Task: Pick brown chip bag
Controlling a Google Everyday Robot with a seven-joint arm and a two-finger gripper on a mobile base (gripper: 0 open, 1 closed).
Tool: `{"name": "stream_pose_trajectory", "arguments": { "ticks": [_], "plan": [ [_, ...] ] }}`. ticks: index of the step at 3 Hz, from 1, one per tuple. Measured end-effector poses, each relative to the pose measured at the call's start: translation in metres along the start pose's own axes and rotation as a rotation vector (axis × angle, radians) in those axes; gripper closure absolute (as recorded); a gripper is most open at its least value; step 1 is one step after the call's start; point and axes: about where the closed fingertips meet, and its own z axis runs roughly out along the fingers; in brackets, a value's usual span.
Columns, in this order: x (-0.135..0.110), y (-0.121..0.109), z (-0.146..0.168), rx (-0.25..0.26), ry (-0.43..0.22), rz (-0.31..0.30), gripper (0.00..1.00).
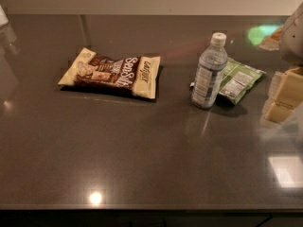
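Note:
The brown chip bag (111, 73) lies flat on the dark grey counter (142, 150), left of the middle, with a dark brown centre, cream-yellow ends and white lettering. My gripper (280, 100) shows as a blurred pale yellow shape at the right edge, close to the camera. It is far to the right of the bag and holds nothing that I can see.
A clear water bottle (208, 72) with a white cap stands upright right of the middle. A smaller green snack bag (239, 81) lies just behind and right of it. The counter's front edge runs along the bottom; a wall stands at the back.

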Motion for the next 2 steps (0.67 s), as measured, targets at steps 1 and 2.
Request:
{"name": "stream_pose_trajectory", "arguments": {
  "ticks": [1,2],
  "plan": [
    [0.0,0.0,0.0,0.0,0.0,0.0,0.0],
    [-0.013,-0.004,-0.009,0.006,-0.05,-0.014,0.0]
  ]
}}
